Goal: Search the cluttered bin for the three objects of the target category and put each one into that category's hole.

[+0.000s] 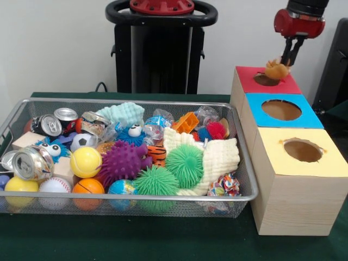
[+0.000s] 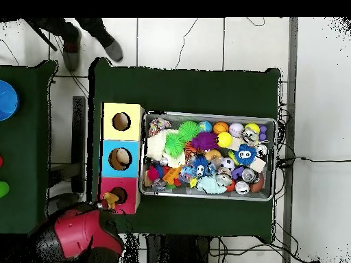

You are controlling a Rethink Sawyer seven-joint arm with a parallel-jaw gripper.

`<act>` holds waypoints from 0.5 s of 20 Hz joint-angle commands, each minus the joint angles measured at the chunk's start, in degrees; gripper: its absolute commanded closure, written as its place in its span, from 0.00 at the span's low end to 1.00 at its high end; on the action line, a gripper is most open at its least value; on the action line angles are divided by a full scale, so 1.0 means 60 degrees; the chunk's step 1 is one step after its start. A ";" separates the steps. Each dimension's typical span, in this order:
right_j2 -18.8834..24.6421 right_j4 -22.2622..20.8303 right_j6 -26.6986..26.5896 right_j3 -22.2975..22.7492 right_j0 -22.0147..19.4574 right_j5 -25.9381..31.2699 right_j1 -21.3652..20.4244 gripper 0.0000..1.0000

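Bright, even indoor light — soft shadows, mild blur, no glare.

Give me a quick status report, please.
Gripper shut on tan object, right above red box hole. Nothing blocking the hole.

Red and black arm (image 1: 299, 22) upright, its claw (image 1: 283, 64) pointing down, fingers clamped together.

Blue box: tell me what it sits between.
In the front view the blue box sits in a row between the red box and the yellow box, touching both.
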 commanded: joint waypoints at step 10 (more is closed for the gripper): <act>0.0848 0.0921 0.1332 -0.0432 -0.1208 0.0153 0.0619 1.00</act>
